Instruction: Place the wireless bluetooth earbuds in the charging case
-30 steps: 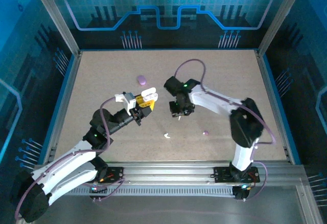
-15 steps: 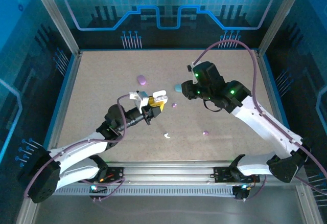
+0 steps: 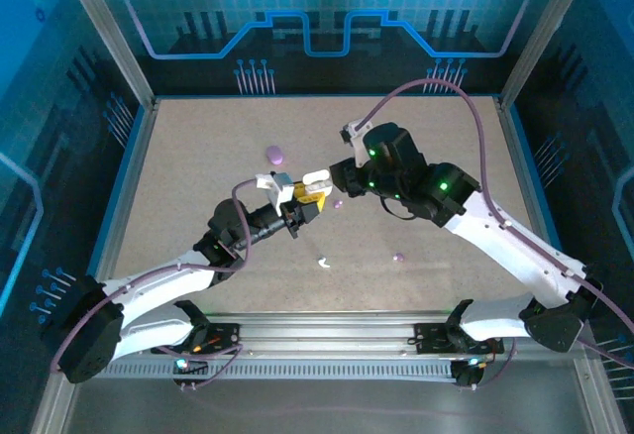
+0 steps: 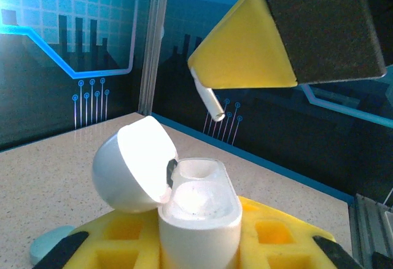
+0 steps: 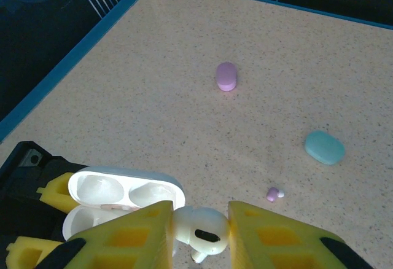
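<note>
Because the white earbud (image 5: 202, 232) pinched between your right gripper's (image 5: 200, 217) yellow pads is likely light, hard and slick, keep hold on its rounded head and leave the stem free to drop in. Those jaws are nearly closed on it. It hangs just above the charging case (image 4: 196, 220), which your left gripper (image 3: 302, 204) clamps by the body, lid swung open.
</note>
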Available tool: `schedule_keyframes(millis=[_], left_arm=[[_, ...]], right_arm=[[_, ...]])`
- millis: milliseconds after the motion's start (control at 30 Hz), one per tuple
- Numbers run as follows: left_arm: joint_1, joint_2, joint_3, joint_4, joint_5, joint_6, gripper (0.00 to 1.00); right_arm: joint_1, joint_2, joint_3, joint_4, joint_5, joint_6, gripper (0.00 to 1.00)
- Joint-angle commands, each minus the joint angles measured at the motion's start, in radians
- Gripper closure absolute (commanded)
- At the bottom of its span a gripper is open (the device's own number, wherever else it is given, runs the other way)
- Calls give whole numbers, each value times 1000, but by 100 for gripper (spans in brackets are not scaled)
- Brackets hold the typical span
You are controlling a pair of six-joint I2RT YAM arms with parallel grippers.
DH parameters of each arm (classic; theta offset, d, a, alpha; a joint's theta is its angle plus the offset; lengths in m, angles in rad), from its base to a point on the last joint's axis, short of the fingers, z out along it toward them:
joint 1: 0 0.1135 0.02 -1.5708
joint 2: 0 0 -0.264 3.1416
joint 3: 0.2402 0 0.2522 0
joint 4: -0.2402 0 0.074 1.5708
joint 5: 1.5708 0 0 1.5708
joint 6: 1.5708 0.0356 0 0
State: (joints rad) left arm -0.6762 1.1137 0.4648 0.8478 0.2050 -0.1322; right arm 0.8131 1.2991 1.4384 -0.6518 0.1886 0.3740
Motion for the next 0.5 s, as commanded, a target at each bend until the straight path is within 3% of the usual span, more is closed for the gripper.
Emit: schedule_keyframes(millis=[0, 467], left_arm=[[-10, 6, 38, 49, -6, -5, 78], [-13, -4, 34, 67, -12, -21, 78]], right_arm=[[17, 18, 28, 46, -23, -22, 72], [38, 52, 15, 57, -32, -57, 72]])
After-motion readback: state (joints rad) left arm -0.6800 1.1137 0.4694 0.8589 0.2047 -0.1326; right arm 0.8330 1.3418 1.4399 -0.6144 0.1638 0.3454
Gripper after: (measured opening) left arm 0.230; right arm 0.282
